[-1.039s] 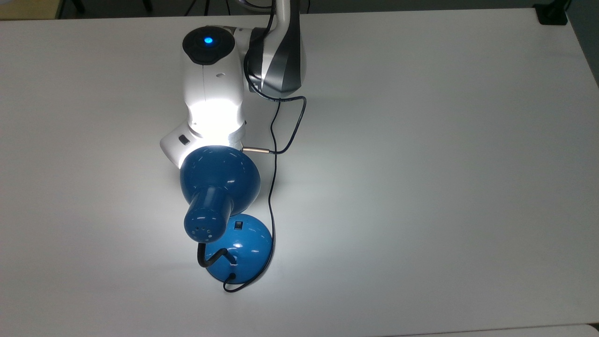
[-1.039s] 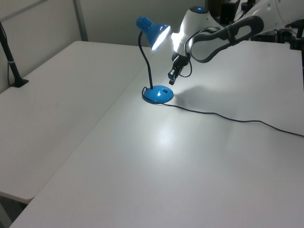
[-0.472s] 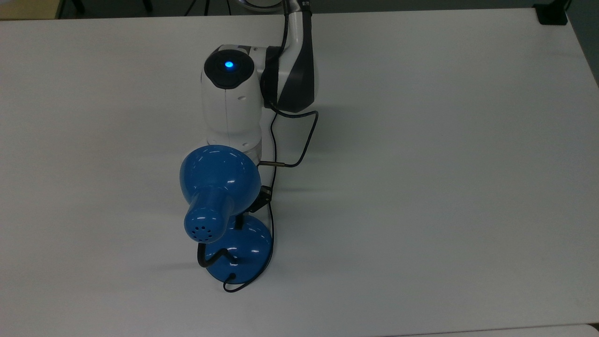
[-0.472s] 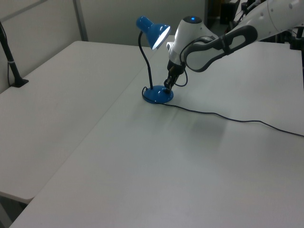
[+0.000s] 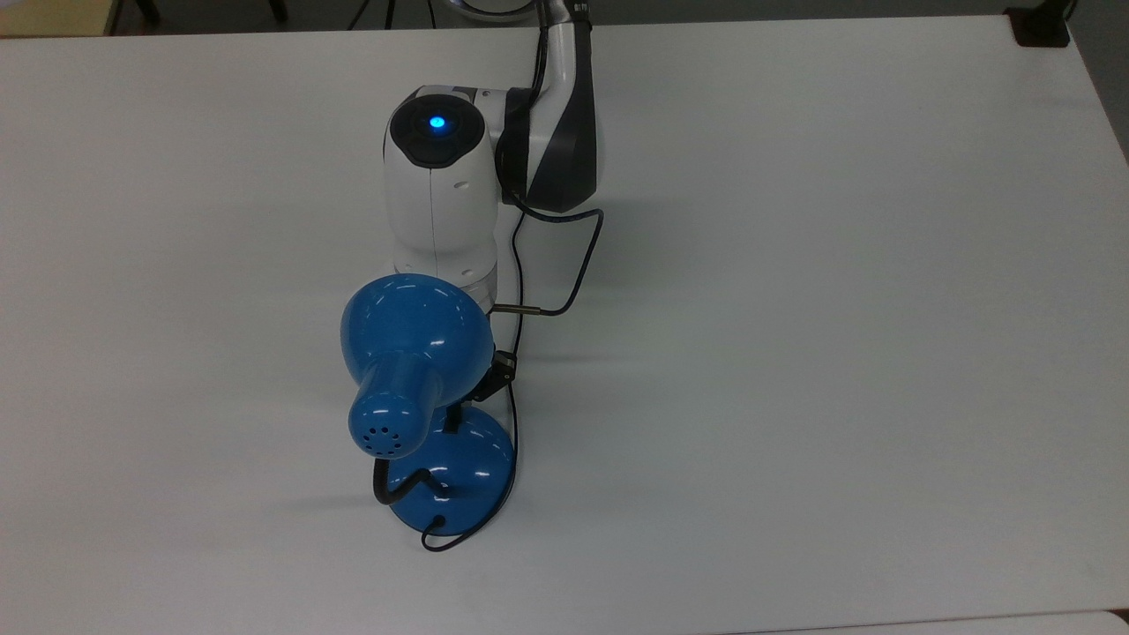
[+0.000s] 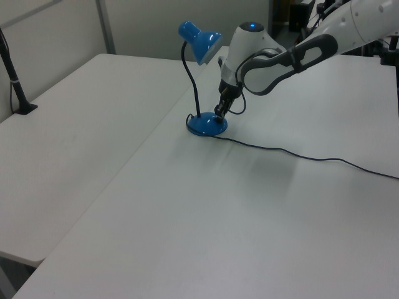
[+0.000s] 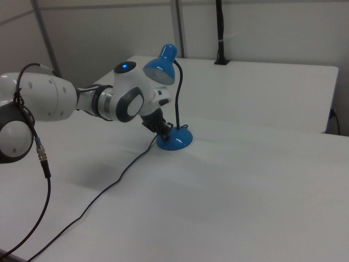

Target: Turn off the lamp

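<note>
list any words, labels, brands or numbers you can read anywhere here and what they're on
No text can be read.
The lamp: plain glossy blue, no label or brand to see.
The robot arm: a blue light on its top, no words; small dark marks near the top view's upper edge are too small to read.
The table: plain white, no markings.

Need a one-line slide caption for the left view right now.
End effector pressed down onto the base of the unlit blue lamp, its black cord trailing across the white table.
</note>
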Action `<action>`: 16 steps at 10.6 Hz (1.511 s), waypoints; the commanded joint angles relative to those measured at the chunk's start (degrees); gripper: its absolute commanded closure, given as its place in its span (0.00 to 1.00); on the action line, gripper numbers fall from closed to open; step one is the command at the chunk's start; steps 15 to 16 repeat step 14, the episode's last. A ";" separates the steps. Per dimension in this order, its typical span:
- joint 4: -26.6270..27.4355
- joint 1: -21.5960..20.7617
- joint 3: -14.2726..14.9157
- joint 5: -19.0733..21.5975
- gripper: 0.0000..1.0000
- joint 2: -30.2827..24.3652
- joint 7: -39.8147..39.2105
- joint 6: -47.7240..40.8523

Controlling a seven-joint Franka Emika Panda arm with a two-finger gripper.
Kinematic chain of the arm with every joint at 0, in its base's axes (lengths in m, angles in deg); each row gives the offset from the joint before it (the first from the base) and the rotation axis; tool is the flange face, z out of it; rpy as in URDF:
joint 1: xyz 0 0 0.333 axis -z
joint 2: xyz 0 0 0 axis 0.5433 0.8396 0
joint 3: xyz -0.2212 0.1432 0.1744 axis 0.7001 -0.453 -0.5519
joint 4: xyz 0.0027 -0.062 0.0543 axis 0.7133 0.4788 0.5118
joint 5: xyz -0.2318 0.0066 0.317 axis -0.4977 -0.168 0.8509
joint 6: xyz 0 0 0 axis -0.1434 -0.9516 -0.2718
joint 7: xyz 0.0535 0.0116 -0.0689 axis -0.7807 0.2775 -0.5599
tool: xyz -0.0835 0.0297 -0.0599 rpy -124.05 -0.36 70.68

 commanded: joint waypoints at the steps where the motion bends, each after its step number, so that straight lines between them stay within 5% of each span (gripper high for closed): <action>1: 5.38 -1.04 0.46 0.18 1.00 -8.53 0.91 -4.10; 4: 6.20 -0.34 1.07 -1.74 1.00 -18.47 -1.02 -27.18; 6: 6.11 1.24 1.16 -4.56 0.85 -24.18 -1.81 -38.80; 9: 5.85 4.40 1.16 -6.67 0.00 -30.26 -5.24 -49.02; 16: 5.50 5.55 0.55 -9.14 0.00 -32.12 -2.00 -51.25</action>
